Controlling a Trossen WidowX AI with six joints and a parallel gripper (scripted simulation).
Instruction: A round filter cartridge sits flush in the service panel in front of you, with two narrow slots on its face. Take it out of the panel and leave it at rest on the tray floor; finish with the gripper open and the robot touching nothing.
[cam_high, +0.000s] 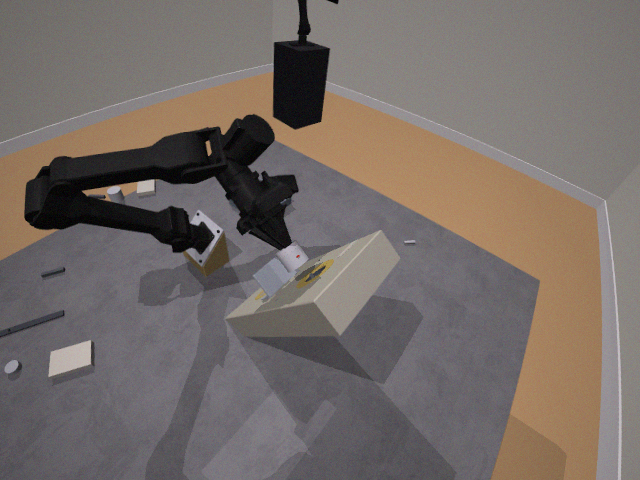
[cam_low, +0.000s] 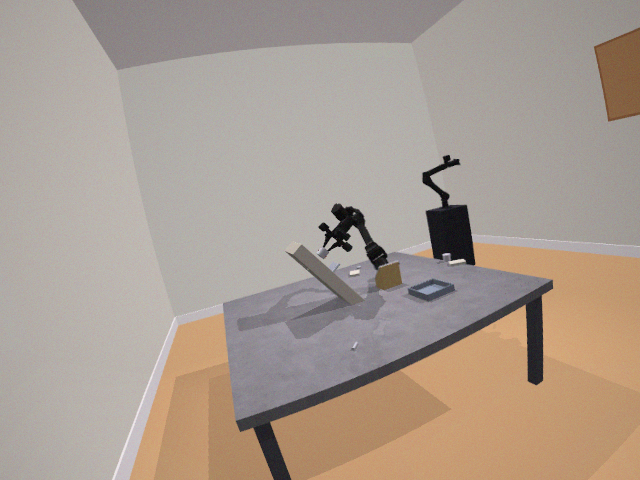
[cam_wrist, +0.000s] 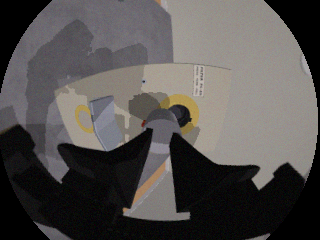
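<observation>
The white cylindrical filter cartridge (cam_high: 293, 256) (cam_low: 322, 252) (cam_wrist: 162, 125) is out of its opening and hangs just off the face of the panel. My gripper (cam_high: 289, 244) (cam_low: 325, 248) (cam_wrist: 161, 132) is shut on its outer end. The cartridge's slots are hidden by the fingers. The tilted beige service panel (cam_high: 360, 289) (cam_low: 324, 274) (cam_wrist: 215, 82) shows a dark opening inside a yellow ring (cam_wrist: 194, 111). The blue-grey tray (cam_low: 442, 292) lies on the table, beyond the arm's base block from the panel; nothing shows in it.
A blue-grey plate (cam_high: 272, 277) (cam_wrist: 106, 125) juts from the panel face beside the cartridge. The arm's base stands on a yellow-sided block (cam_high: 218, 255) (cam_low: 390, 276). A beige slab (cam_high: 71, 358), a dark bar (cam_high: 33, 323) and a small white piece (cam_high: 409, 241) (cam_low: 354, 345) lie on the table.
</observation>
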